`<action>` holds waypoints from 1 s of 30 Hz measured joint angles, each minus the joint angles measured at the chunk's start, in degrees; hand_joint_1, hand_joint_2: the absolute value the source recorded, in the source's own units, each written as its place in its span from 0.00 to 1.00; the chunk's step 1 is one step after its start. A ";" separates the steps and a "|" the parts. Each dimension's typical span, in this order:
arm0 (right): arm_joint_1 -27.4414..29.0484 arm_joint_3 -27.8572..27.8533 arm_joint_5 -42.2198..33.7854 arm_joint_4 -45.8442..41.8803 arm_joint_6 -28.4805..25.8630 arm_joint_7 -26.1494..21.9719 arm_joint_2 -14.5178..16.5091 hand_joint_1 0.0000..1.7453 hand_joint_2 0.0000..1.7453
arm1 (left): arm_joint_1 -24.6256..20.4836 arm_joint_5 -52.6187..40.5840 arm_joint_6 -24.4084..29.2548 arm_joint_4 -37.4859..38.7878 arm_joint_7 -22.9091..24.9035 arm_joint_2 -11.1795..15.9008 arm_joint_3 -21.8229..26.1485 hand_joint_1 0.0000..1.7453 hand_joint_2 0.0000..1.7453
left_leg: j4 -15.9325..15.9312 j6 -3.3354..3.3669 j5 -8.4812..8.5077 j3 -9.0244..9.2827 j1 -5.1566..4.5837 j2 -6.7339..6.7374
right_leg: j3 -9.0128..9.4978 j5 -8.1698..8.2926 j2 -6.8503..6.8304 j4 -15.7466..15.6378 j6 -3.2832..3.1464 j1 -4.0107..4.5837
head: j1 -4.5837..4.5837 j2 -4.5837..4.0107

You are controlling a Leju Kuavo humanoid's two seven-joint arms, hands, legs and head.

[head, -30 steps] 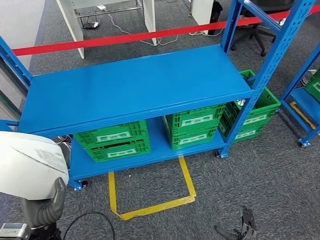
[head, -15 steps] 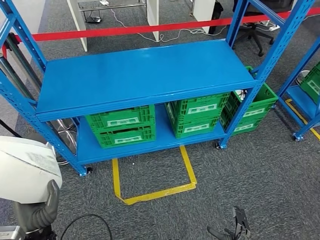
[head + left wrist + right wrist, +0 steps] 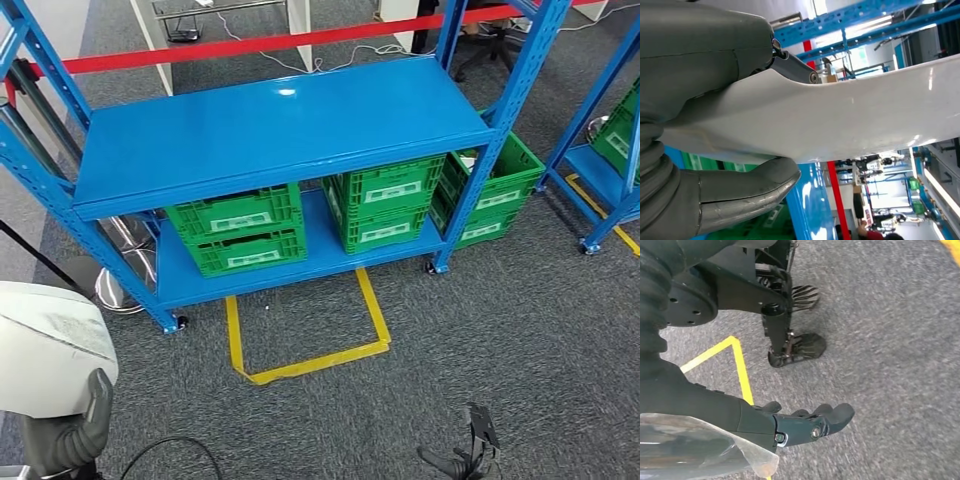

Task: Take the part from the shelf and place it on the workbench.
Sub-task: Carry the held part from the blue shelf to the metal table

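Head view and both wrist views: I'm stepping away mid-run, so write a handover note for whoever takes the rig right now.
Left hand: grips the white part.
Right hand: empty, fingers apart, hanging over the grey carpet.
Blue shelf: top level bare; green crates on the lower level.
Done: part taken.
Left: place it on the workbench.

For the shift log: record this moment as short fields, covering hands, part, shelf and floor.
left hand: grips a large white curved plastic part
right hand: holds nothing, fingers apart, hanging over the grey carpet floor
blue metal shelf: top board bare
green slatted plastic crates: on the lower board
yellow tape outline: on the carpet in front of the shelf
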 joint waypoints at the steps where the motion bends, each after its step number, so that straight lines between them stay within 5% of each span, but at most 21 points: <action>1: -0.03 0.13 0.10 0.00 0.11 0.02 0.00 0.00 1.00 | 0.16 0.02 0.05 -0.07 0.00 0.00 0.06 1.00 1.00 | -0.19 -0.11 0.92 1.10 0.18 0.00 | -0.80 0.28 -0.12 0.41 0.10 -0.05 | -0.01 0.00; 3: -0.15 0.56 0.28 0.00 0.39 0.07 0.00 0.00 1.00 | 0.50 0.00 0.10 -0.45 0.00 0.00 0.16 1.00 1.00 | -6.30 -0.05 3.68 5.86 0.37 0.07 | -2.18 0.73 -0.34 1.23 0.45 -0.19 | -0.02 0.00; 6: -0.55 1.26 0.52 0.00 0.67 0.29 0.00 0.00 1.00 | 0.87 -0.06 0.26 -1.31 0.00 0.01 0.20 1.00 1.00 | -15.70 0.61 3.87 11.52 0.02 0.22 | -3.38 1.60 -0.68 1.89 1.41 -0.14 | 0.02 0.00; 8: -0.78 1.71 0.86 0.00 0.77 0.71 0.00 0.00 1.00 | 1.31 -0.08 0.55 -1.81 0.00 0.06 0.23 1.00 1.00 | -16.79 1.23 3.94 11.59 -0.26 0.15 | -3.68 2.49 -0.89 1.68 2.22 -0.24 | 0.06 0.00; 10: -0.95 2.34 1.64 0.00 0.79 1.39 -0.08 0.00 1.00 | 1.67 -0.09 0.68 -2.14 0.00 0.15 0.22 1.00 1.00 | -17.46 2.12 4.86 11.05 -0.14 0.20 | -4.47 1.44 -0.60 2.29 2.82 -0.34 | 0.09 0.00; 13: -1.24 3.65 2.99 0.00 0.85 2.34 -0.23 0.00 1.00 | 1.92 -0.15 0.60 -2.29 0.00 0.30 0.15 1.00 1.00 | -17.78 3.23 6.54 9.35 -0.18 0.18 | -7.41 -5.97 0.29 10.69 3.07 -0.27 | 0.33 0.00; 15: -1.43 4.39 3.38 0.00 0.95 2.65 -0.27 0.00 1.00 | 2.12 -0.21 0.58 -2.29 0.00 0.41 0.12 1.00 1.00 | -17.50 3.43 7.57 7.87 -0.53 0.02 | -8.50 -8.51 0.51 17.19 2.99 -0.16 | 0.36 0.00; 17: -1.65 4.86 3.48 0.00 0.93 2.81 -0.28 0.00 1.00 | 2.24 -0.13 0.58 -2.29 0.00 0.50 0.08 1.00 1.00 | -17.12 3.36 8.64 6.25 -0.79 -0.46 | -6.41 -6.22 0.71 16.95 2.61 0.04 | 0.36 0.00; 19: -2.02 5.33 3.51 -0.02 0.85 3.03 -0.34 0.00 1.00 | 2.28 -0.05 0.77 -2.33 0.00 0.62 -0.06 1.00 1.00 | -16.80 3.06 9.72 4.85 -0.96 -1.15 | -0.72 -3.54 2.27 9.77 1.81 0.30 | 0.37 0.00; 21: -2.42 5.80 3.56 -0.05 0.77 3.31 -0.45 0.00 1.00 | 2.29 -0.07 1.28 -2.51 0.00 0.84 -0.50 1.00 1.00 | -16.62 2.68 11.01 3.95 -1.13 -1.87 | 4.74 -3.76 4.11 1.87 1.22 0.41 | 0.32 0.00; 22: -2.57 6.01 3.59 -0.07 0.74 3.45 -0.49 0.00 1.00 | 2.33 -0.08 1.55 -2.63 0.00 1.02 -0.82 1.00 1.00 | -16.70 2.46 11.75 3.62 -1.14 -2.28 | 5.99 -4.17 4.38 -0.19 1.10 0.49 | 0.34 0.00; 24: -2.75 6.49 3.63 -0.04 0.72 3.68 -0.43 0.00 1.00 | 2.51 -0.14 1.98 -2.79 0.00 1.45 -1.36 1.00 1.00 | -16.92 1.94 12.97 2.95 -1.09 -3.20 | 5.30 -3.60 3.28 -0.96 0.87 0.47 | 0.42 0.00; 25: -2.84 6.69 3.64 -0.02 0.73 3.77 -0.41 0.00 1.00 | 2.68 -0.19 2.13 -2.83 0.00 1.68 -1.56 1.00 1.00 | -16.61 1.54 12.30 2.54 -1.06 -3.22 | 4.60 -3.02 2.57 -0.97 0.53 0.34 | 0.40 0.00; 27: -3.00 6.97 3.66 0.02 0.77 3.97 -0.39 0.00 1.00 | 2.90 -0.38 2.51 -2.89 0.00 2.19 -2.04 1.00 1.00 | -12.83 0.56 7.37 1.39 -0.75 -2.32 | 3.02 -1.71 0.98 -1.01 -0.31 0.05 | 0.21 0.00; 29: -3.14 7.18 3.65 0.02 0.79 4.21 -0.45 0.00 1.00 | 2.93 -0.52 2.93 -2.91 0.00 2.76 -2.73 1.00 1.00 | -5.27 -0.46 1.40 0.24 -0.10 -1.28 | 1.62 -0.47 -0.50 -0.76 -0.67 0.09 | -0.03 0.00; 30: -3.21 7.32 3.64 0.02 0.80 4.32 -0.46 0.00 1.00 | 2.92 -0.56 3.08 -2.91 0.00 3.04 -3.02 1.00 1.00 | -1.88 -0.86 0.30 0.06 0.25 -1.05 | 0.72 0.17 -1.24 -0.51 -0.58 0.08 | -0.09 0.00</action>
